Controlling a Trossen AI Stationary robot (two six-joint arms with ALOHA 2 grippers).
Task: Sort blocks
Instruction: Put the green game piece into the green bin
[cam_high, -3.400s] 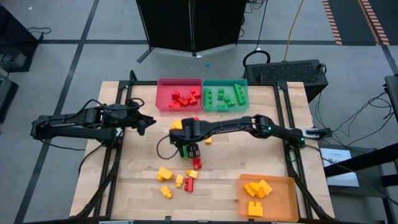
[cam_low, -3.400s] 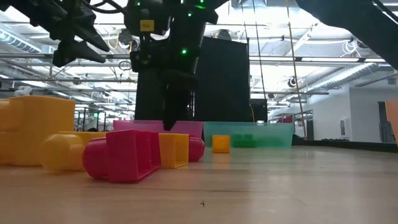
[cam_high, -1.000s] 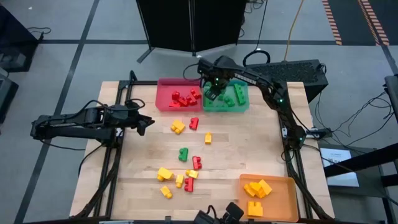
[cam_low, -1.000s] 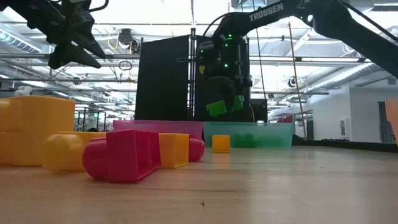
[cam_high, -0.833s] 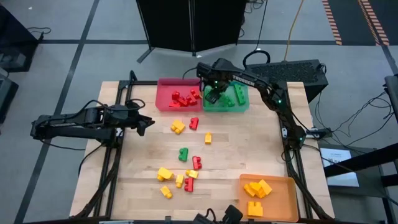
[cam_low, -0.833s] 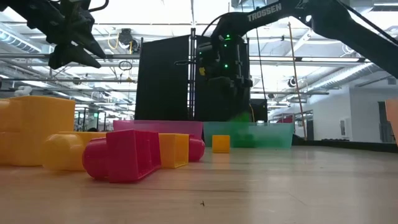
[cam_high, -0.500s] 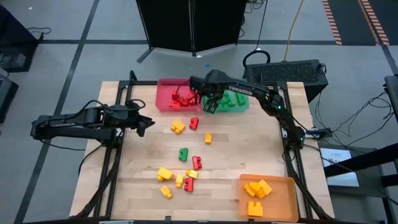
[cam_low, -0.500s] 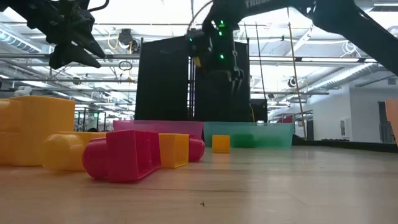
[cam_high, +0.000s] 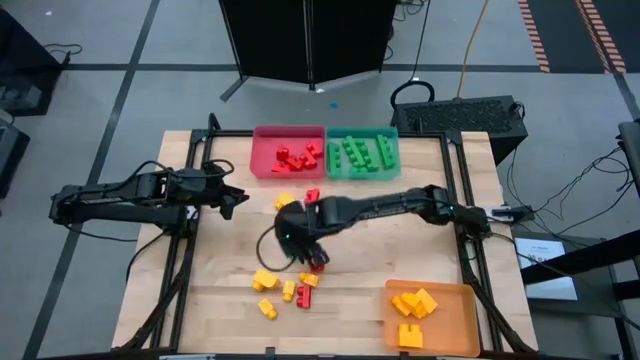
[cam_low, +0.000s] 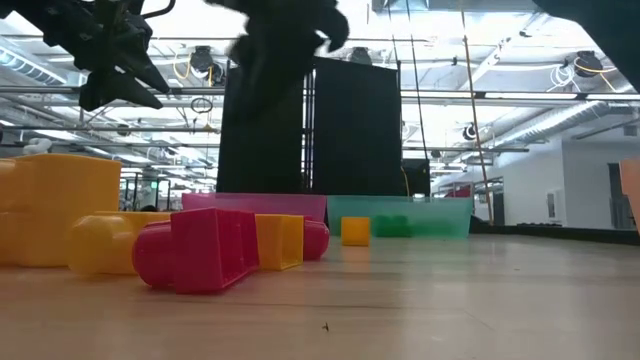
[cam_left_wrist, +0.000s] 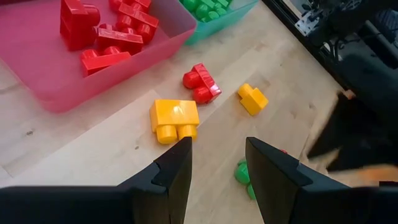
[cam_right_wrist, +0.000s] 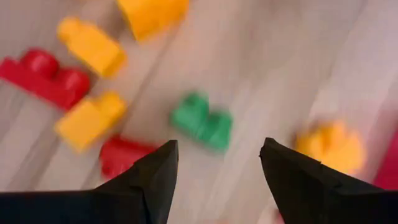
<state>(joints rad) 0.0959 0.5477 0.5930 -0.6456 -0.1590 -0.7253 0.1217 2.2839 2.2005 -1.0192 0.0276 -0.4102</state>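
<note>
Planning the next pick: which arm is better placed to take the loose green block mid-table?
Right. Its open claw hangs directly over the green block, while the left claw waits near the table's left edge.

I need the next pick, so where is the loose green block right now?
The green block lies on the table's middle, under the right gripper in the right wrist view, with yellow and red blocks close around it.

The table (cam_high: 360, 270) is pale wood with a visible grain and a smooth, matt face. The blocks (cam_left_wrist: 174, 119) look like moulded plastic, smooth with a soft sheen. The red tray (cam_high: 262, 150), at top centre of the high view, and the teal tray (cam_high: 392, 152) beside it seem thin, slightly translucent plastic. The orange tray (cam_high: 450, 312), lower right, appears likewise. The arms' fingers (cam_left_wrist: 174, 174) are dark, matt, probably plastic.
</note>
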